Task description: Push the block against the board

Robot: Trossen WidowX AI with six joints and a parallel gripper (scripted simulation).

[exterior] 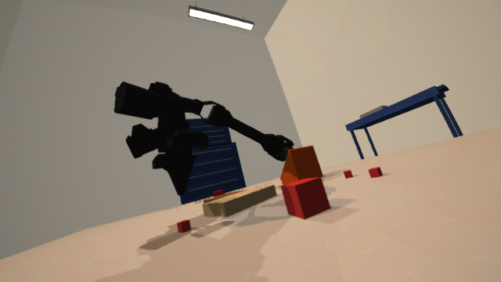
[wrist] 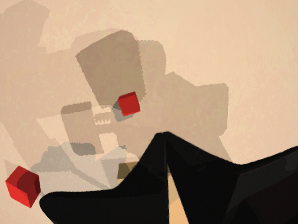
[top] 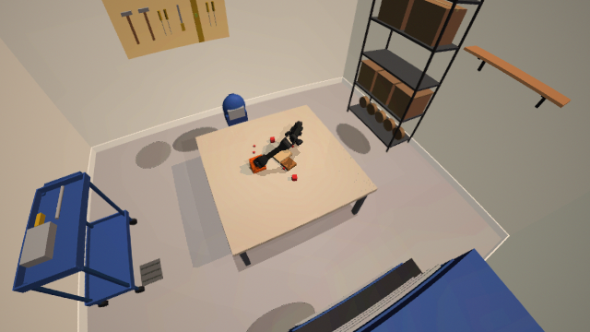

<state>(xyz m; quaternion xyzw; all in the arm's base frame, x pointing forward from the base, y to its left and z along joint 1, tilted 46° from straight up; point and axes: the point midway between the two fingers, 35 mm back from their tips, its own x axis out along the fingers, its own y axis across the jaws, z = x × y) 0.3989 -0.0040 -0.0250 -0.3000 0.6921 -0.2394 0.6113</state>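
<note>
The pale wooden board [top: 281, 156] [exterior: 251, 200] lies flat on the table beside the arm. The darker brown square block [top: 289, 163] lies flat at the board's side, low and right of it in the top view. In the exterior view only a thin strip of the block shows behind the board. They look close together or touching; I cannot tell whether a gap remains or whether their edges are even. My gripper [exterior: 180, 193] [wrist: 162, 138] is shut and empty, above the table near the board's end, clear of block and board. In the wrist view its fingers hide most of the board.
A large red cube [top: 272, 139] [exterior: 306, 197] and a small red cube [exterior: 184, 225] [wrist: 129, 104] stand near the board's gripper side. Another large red cube [top: 294, 177] stands beyond the block. Small red cubes [exterior: 375, 172] [exterior: 347, 174] lie past the orange arm base [top: 256, 169].
</note>
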